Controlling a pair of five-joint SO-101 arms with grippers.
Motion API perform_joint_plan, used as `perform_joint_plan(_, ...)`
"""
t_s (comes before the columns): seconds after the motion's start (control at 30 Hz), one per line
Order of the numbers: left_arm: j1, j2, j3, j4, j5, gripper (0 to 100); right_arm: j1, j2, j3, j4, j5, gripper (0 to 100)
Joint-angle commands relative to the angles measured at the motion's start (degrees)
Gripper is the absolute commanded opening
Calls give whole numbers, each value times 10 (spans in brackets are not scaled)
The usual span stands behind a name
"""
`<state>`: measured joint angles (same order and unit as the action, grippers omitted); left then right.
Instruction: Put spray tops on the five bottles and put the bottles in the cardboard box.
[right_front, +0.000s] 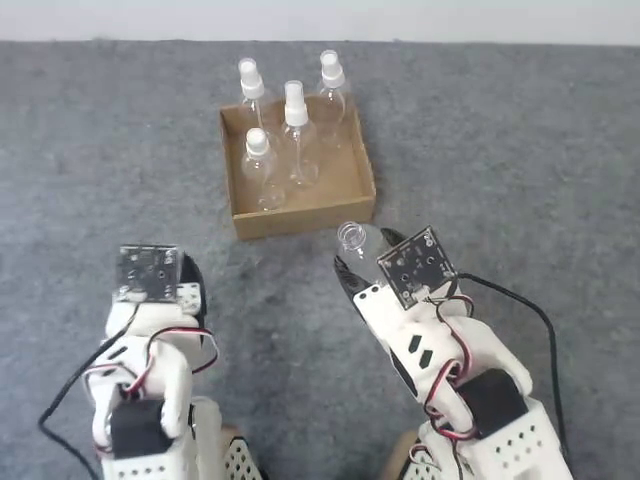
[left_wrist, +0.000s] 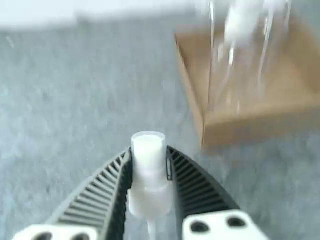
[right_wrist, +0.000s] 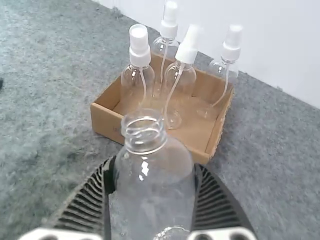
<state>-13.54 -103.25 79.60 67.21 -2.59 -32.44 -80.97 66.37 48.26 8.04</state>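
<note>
inside cardboard box (right_front: 300, 215), four capped bottles (right_front: 296, 130)

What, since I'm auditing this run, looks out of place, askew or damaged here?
Nothing stands out. Four capped bottles stand upright in the cardboard box. The right gripper holds the fifth bottle, upright and not yet capped, and the left gripper holds a spray top; that fits an unfinished task.

cardboard box (left_wrist: 250, 122) blurred | spray top (left_wrist: 148, 172) tube cropped | bottle (right_wrist: 150, 185) base cropped
</note>
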Motion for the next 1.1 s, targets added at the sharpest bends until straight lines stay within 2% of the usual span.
perform_joint_plan(0.0, -2, -12, -84, -50, 38, 12, -4, -15, -1, -27, -4, 6)
perform_joint_plan(0.37, 0, -12, -126, -178, 179, 12, -4, -15, 11, -54, -3, 6)
perform_joint_plan(0.57, 6, -12, -127, -280, 236, 12, -4, -15, 72, -163, -3, 6)
perform_joint_plan(0.77, 90, -12, -128, -349, 239, 12, -4, -15, 128, -256, -3, 6)
perform_joint_plan(1.07, 144, -11, -138, -437, 238, 12, -5, -15, 171, -327, -3, 6)
